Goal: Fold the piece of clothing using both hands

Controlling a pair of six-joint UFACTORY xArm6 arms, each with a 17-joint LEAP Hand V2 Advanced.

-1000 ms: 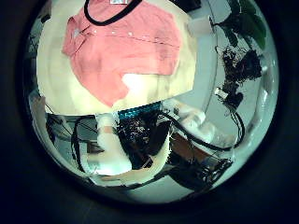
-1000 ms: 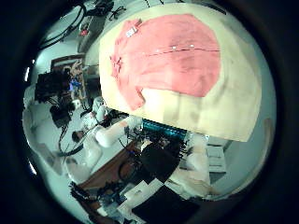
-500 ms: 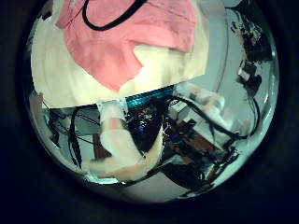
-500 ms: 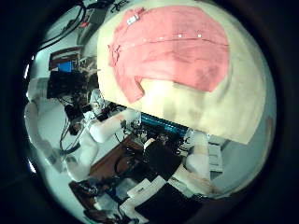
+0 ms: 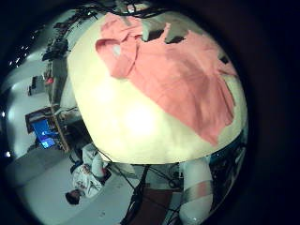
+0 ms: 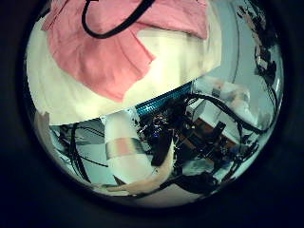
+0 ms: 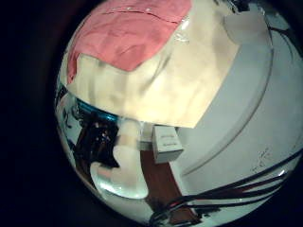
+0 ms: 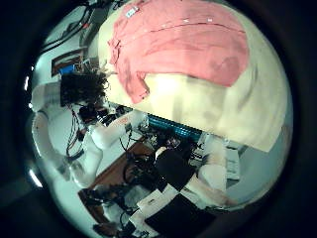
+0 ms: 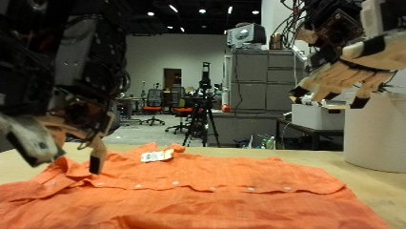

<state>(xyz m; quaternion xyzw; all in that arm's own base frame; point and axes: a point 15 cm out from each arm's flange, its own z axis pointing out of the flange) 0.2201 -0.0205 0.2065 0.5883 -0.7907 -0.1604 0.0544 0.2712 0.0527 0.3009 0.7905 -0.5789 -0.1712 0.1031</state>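
Both palm views now sit closer over the orange shirt [image 9: 191, 191], spread flat on the tabletop [image 9: 381, 186] for folding: left hand [image 9: 64, 86] at nine o'clock and right hand [image 9: 336, 67] at two o'clock hover with loose fingers, holding nothing.

Black left hand [image 9: 57, 76]; right hand [image 9: 340, 72] white-fingered with black parts

Both hands hang above the table, holding nothing.
The left hand [image 9: 57, 86] fills the outside view from nine to eleven o'clock, fingers [image 9: 31, 138] loosely drooping. The right hand [image 9: 340, 67] sits at two o'clock, fingers relaxed and spread.
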